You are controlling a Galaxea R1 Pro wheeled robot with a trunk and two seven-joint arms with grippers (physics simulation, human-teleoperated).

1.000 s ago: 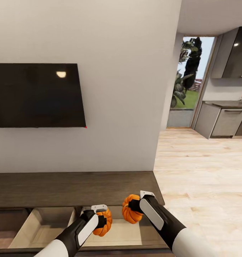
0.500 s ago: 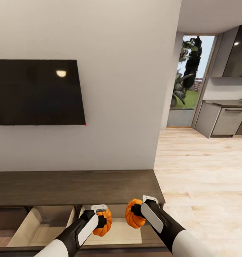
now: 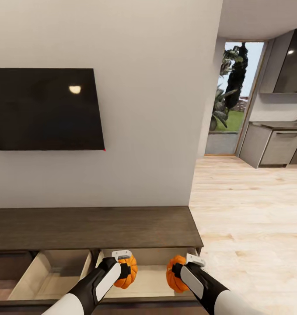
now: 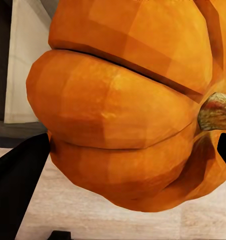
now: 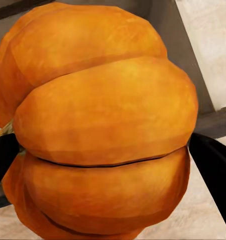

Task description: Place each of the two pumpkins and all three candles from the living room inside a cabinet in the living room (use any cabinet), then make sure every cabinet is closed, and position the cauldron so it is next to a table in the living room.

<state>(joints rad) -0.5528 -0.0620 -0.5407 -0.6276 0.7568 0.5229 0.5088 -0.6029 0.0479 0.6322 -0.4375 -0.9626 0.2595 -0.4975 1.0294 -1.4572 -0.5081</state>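
Two small orange ribbed pumpkins hang over the open right drawer of the dark brown cabinet (image 3: 100,227). My left gripper (image 3: 126,271) is shut on one pumpkin (image 3: 127,272), seen close up in the left wrist view as a pumpkin (image 4: 128,105) with a short stem. My right gripper (image 3: 176,271) is shut on the other pumpkin (image 3: 174,274), low over the drawer's right end; the same pumpkin (image 5: 103,125) sits between black fingers in the right wrist view. The drawer's pale beige bottom (image 3: 144,284) lies beneath both. No candles or cauldron are in sight.
A second open drawer (image 3: 52,280) sits to the left. A black TV (image 3: 43,109) hangs on the wall above the cabinet. Pale wood floor (image 3: 253,227) runs right toward grey kitchen units (image 3: 279,148) and a glass door (image 3: 231,96).
My right gripper has carried its pumpkin down and to the right, lower into the open drawer. The left gripper and its pumpkin have stayed put. The head camera has tilted slightly.
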